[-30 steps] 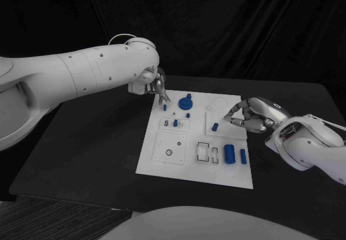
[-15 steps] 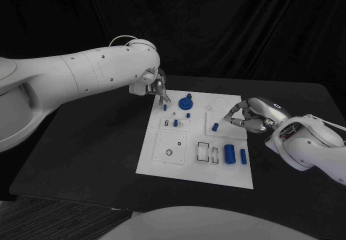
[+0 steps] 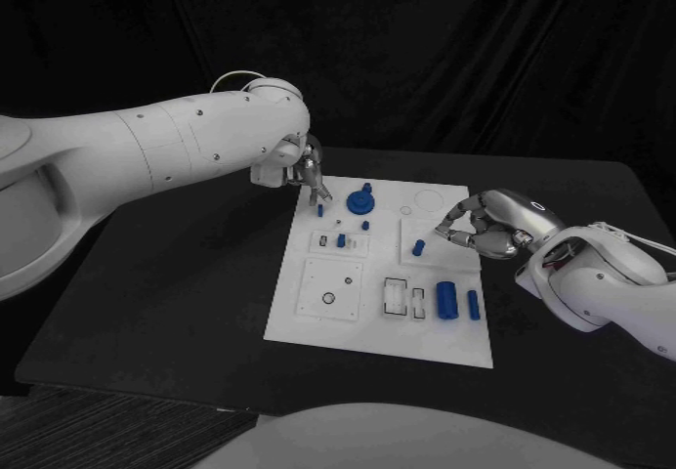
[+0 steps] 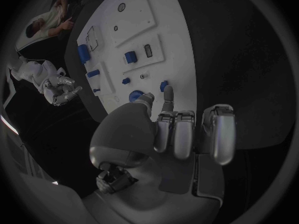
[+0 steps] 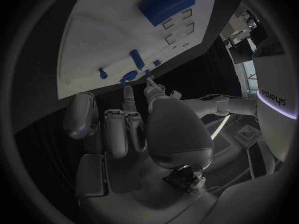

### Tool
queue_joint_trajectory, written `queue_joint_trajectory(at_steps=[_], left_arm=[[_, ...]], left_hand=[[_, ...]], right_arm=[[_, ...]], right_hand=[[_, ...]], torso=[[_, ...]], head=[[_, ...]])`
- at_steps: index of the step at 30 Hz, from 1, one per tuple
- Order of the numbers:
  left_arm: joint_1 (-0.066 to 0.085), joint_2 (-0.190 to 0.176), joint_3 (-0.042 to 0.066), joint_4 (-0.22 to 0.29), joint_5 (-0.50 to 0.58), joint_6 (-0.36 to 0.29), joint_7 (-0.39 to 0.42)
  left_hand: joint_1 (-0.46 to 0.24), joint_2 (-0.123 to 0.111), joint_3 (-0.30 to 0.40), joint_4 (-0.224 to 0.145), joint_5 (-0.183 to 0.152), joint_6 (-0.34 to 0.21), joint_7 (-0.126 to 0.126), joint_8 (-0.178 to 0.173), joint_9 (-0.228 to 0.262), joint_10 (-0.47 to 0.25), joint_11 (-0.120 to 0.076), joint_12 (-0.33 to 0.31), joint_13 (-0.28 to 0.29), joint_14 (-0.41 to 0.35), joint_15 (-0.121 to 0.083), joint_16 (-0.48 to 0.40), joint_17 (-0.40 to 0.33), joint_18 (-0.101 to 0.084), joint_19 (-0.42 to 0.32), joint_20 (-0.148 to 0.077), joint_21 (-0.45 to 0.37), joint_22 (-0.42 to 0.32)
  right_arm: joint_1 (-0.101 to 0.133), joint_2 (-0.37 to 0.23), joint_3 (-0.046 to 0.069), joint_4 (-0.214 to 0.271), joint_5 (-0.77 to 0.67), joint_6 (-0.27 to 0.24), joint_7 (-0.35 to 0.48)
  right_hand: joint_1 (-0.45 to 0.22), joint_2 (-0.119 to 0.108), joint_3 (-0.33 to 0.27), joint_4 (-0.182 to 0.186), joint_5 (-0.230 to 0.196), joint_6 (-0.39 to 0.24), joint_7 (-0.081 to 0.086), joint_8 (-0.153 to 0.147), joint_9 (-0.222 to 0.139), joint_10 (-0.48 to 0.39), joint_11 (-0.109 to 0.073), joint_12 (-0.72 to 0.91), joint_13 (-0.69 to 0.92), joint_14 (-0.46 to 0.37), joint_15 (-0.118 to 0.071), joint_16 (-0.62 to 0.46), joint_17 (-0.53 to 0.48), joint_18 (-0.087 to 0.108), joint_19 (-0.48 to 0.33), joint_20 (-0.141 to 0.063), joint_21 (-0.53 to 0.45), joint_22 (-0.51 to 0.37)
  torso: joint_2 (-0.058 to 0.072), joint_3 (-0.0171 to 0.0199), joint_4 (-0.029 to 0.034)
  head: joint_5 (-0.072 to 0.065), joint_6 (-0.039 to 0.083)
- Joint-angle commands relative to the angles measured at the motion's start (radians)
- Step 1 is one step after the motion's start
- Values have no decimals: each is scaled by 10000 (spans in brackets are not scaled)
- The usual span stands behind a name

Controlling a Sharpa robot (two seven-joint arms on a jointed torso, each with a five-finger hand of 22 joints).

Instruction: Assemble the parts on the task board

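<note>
Nothing much has moved since the earlier frames; both hands hold their places. On the black bench the white board lies mid-bench. Right hand, fingers curled and empty, hovers at the board's right edge. Left hand reaches fingers down beside a small blue peg near the board's far left corner; grip unclear.

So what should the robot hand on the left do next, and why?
Probably lower a little and close on the small blue peg. The left robot hand hangs at the far left corner of the task board, fingertips pointing down just above that peg, and it seems to hold nothing. The right robot hand waits with curled fingers near another blue peg.
</note>
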Motion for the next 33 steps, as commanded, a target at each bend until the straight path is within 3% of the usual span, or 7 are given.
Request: queue_joint_trajectory(at_steps=[1, 20, 33], left_arm=[[-23, 36, 9, 50, 50, -22, 164], [-79, 23, 8, 66, 49, 23, -22], [-161, 61, 8, 20, 49, -2, -33]], left_hand=[[-192, -170, 431, 28, -170, 126, -2, -106, -106, 1114, -11, -6, 2593, 1196, -38, 139, 2663, -41, 392, -51, -48, 2208], [-160, -182, 484, -15, -186, 208, -24, -77, -130, 1114, -25, -6, 2593, 1196, -46, 139, 2663, -51, 410, -57, -6, 2222], [-149, -194, 509, -37, -198, 272, -41, -48, -127, 1114, -37, -6, 2593, 1196, -53, 139, 2663, -48, 405, -63, -19, 2218]], right_arm=[[-21, 11, 4, 8, -21, -13, -118], [-21, 29, 4, -29, -21, 27, -123], [-21, 8, 4, -6, -21, 78, -148]], right_hand=[[179, -3, -24, -22, 261, 41, -40, 178, 138, 1059, -39, 166, 2640, 844, -60, 103, 1945, 106, 40, -32, 163, 1713], [189, -1, -17, -26, 264, 48, -43, 183, 139, 1059, -41, 166, 2640, 843, -61, 98, 1939, 106, 41, -32, 166, 1714], [189, -4, -16, -24, 261, 49, -41, 183, 139, 1059, -41, 166, 2640, 840, -62, 89, 1927, 110, 32, -32, 143, 1708]], torso=[[-1, -4, -7], [-5, 2, -25], [5, 2, 21]], head=[[-31, 3], [25, 3], [-32, 3]])
